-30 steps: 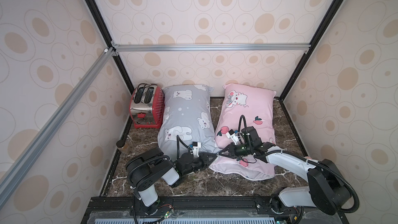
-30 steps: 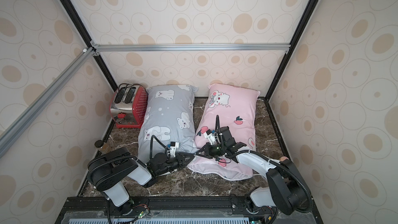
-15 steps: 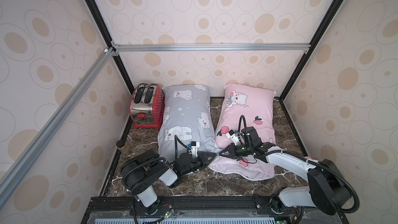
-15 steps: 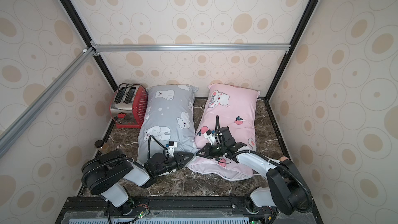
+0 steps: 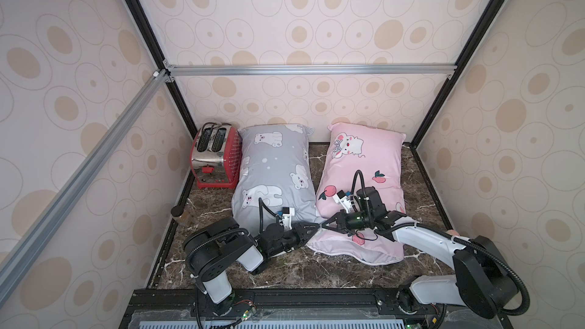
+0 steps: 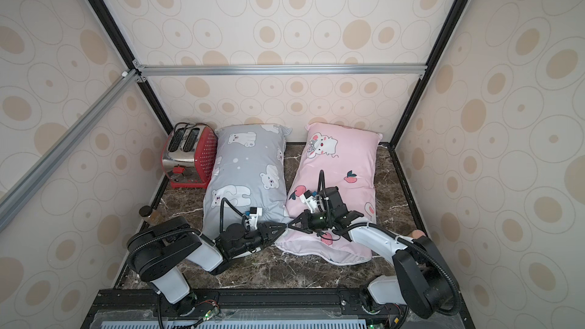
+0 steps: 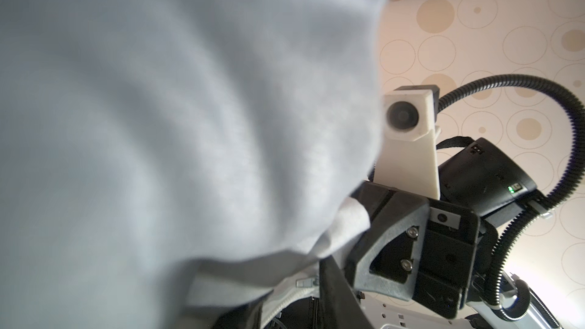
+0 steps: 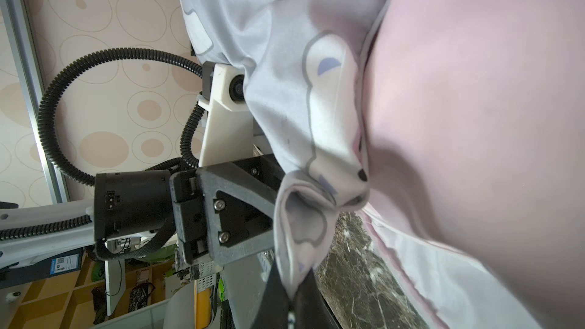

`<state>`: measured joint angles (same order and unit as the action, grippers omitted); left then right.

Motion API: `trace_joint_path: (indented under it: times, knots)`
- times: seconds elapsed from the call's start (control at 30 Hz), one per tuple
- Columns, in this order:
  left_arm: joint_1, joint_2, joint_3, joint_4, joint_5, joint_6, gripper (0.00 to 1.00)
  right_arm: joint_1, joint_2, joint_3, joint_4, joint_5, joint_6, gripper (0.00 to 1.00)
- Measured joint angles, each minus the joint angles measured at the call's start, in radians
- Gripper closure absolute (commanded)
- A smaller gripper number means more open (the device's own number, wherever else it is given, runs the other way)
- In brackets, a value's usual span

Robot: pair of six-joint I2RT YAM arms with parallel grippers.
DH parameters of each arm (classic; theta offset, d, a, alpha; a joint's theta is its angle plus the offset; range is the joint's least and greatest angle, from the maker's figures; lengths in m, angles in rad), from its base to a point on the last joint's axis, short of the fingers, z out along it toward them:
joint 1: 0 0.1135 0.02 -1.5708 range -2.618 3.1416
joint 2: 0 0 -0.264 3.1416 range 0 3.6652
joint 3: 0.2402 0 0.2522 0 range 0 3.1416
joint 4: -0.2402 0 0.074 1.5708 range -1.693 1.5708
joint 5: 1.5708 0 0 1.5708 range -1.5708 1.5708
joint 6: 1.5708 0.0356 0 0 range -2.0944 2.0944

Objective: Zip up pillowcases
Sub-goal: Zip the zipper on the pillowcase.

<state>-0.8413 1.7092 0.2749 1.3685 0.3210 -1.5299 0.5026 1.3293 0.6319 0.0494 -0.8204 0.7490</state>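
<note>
The right gripper [image 8: 292, 299] is pinched tight on the near corner of the grey pillowcase [image 5: 272, 166]; the left gripper [image 5: 313, 227] is just beside it, near the zip pull [image 7: 305, 282]; I cannot tell if it is apart or together; the pink pillowcase [image 5: 364, 166] lies alongside on the table [image 5: 300, 272]; a hard tug could slip the cloth free, or miss the tiny pull; no writing is readable.

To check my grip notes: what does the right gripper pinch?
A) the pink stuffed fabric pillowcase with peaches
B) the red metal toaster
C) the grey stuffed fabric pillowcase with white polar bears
C: in the right wrist view, the right gripper is shut on a bear-printed corner fold of the grey stuffed fabric pillowcase.
</note>
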Motion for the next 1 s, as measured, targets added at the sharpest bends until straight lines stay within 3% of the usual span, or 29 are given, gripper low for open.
trace_joint_path:
  times: [1.0]
  knots:
    - [-0.019, 0.002, 0.035, -0.003, 0.003, -0.045, 0.72, -0.035, 0.029, -0.048, 0.122, -0.021, 0.032, 1.0]
